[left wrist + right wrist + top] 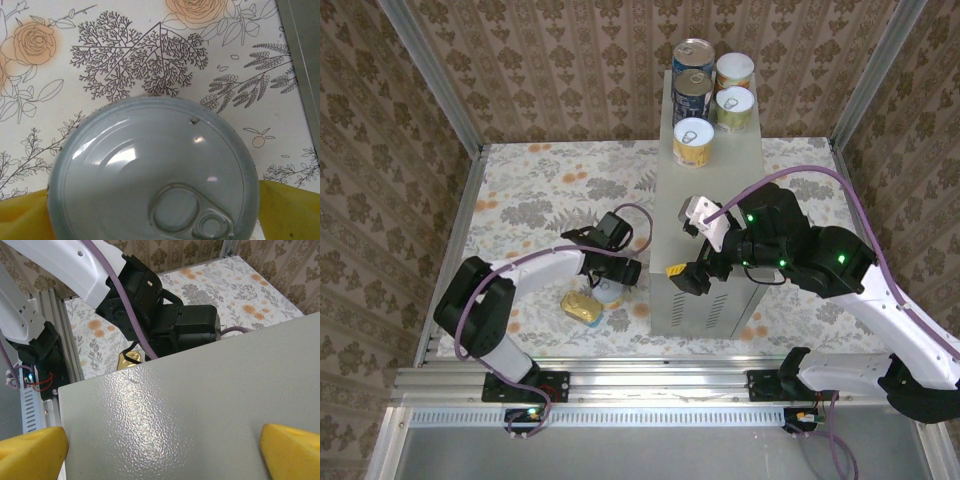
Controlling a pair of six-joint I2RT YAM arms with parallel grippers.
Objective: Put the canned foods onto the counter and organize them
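Firstly, at the lower left of the overhead view, the left gripper (610,285) is seen lowered over a pull-tab can (608,296). This can stands on the floral floor (520,200), just left of the near end of the bench (720,195). In the left wrist view the can's pale lid is seen from straight above in the lower half of the frame. Yellow fingertips (20,220) are found at the lower left and lower right corners, one on each side of the can. The jaws are set wide around it. Whether they press on its wall cannot be told, since the lid hides the contact.

Just beside that can, to its lower left in the overhead view, a flat yellow tin (582,306) is laid on the floor.

Right of centre, the bench runs from the lower middle of the frame to the top. At its far end five cans are grouped. Two blue-labelled cans (694,55) are set one behind the other on the left, and two white-lidded cans (734,70) are set beside them on the right. A single yellow can (693,142) is placed in front of the blue pair.

Further right, the right gripper (682,272) is held at the bench's near left edge. In the right wrist view its yellow tips are seen at the two lower corners, well apart, with the grey bench top between them. It is plainly open.
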